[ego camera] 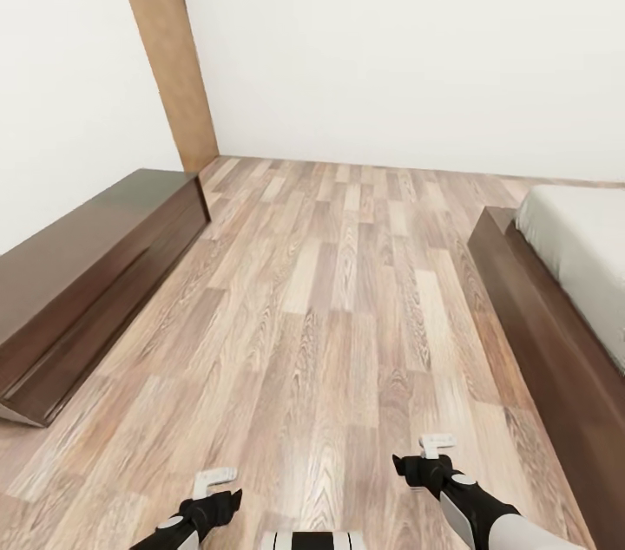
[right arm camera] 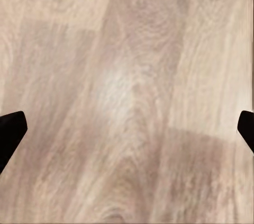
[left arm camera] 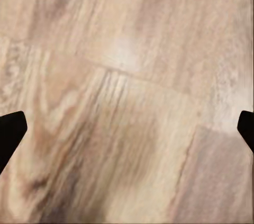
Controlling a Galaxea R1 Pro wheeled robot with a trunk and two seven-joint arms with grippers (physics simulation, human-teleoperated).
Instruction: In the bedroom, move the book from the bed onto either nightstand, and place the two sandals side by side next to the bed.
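Where wood-plank floor spreads, boxy dark-framed bed.

Brown wood-plank floor with streaked grain; white walls; dark brown long low cabinet at left; pale grey-white mattress at right.

At the bottom of the head view, the left gripper and the right gripper each have black fingers and a pale grey-white, flat bracket on a black, blocky wrist housing. Behind them the forearms are glossy white-grey shells with black joints, and a white band with black stripes sits at bottom centre. In both wrist views, dark black fingertips poke in at the side edges.
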